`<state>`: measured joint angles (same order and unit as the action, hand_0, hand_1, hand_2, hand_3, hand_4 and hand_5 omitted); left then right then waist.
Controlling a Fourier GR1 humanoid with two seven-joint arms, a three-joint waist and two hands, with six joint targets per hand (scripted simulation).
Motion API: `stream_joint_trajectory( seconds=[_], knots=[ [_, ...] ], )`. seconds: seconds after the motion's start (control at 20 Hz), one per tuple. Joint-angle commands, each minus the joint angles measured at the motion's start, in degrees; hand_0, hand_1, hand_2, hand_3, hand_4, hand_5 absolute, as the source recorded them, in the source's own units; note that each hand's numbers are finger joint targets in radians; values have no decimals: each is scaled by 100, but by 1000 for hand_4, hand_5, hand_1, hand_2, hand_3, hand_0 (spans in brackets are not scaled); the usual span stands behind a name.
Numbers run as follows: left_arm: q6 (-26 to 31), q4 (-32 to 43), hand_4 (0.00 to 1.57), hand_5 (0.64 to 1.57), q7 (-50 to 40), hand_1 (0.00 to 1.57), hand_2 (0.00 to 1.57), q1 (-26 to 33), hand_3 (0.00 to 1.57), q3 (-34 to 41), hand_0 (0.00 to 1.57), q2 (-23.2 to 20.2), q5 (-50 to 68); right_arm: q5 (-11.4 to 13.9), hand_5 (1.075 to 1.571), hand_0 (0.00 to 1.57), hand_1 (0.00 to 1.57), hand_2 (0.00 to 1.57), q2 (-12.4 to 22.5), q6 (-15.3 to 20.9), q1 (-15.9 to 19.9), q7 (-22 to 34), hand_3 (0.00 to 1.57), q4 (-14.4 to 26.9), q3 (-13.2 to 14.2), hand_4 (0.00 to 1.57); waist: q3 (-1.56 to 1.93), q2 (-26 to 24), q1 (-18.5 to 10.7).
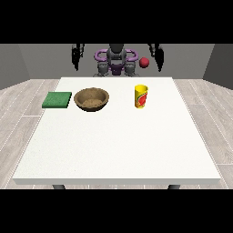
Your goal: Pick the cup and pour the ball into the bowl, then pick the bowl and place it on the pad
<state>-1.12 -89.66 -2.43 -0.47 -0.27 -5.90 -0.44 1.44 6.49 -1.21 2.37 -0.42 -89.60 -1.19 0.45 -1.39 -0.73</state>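
Both hands hang at the robot's sides, behind the table's far edge: the hand at the view's left and the hand at the view's right. Neither touches anything; whether their fingers are apart or curled cannot be told. A red ball shows in the air beside the hand at the right, above the yellow cup. The brown bowl sits between cup and green pad on the table. No step seems begun; grasping the cup likely comes first.
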Motion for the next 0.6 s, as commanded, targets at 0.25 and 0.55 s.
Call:
stream_joint_trajectory(
  seconds=[0.25, 0.55],
  knots=[
    [69, -624, 0, 1470, -612, 0, 0, -169, 0, 74, 0, -237, 111, -107, 1563, 0, 0, 0, 244, -31, 152, 645, 0, -604, 129, 120, -39, -1648, 80],
    [-891, -130, 0, 1477, 1732, 0, 0, 496, 0, -758, 0, 578, 214, -1364, 1566, 0, 0, 0, 350, -1225, -765, -1716, 0, 701, 1119, 27, -42, -85, 230]
  ],
)
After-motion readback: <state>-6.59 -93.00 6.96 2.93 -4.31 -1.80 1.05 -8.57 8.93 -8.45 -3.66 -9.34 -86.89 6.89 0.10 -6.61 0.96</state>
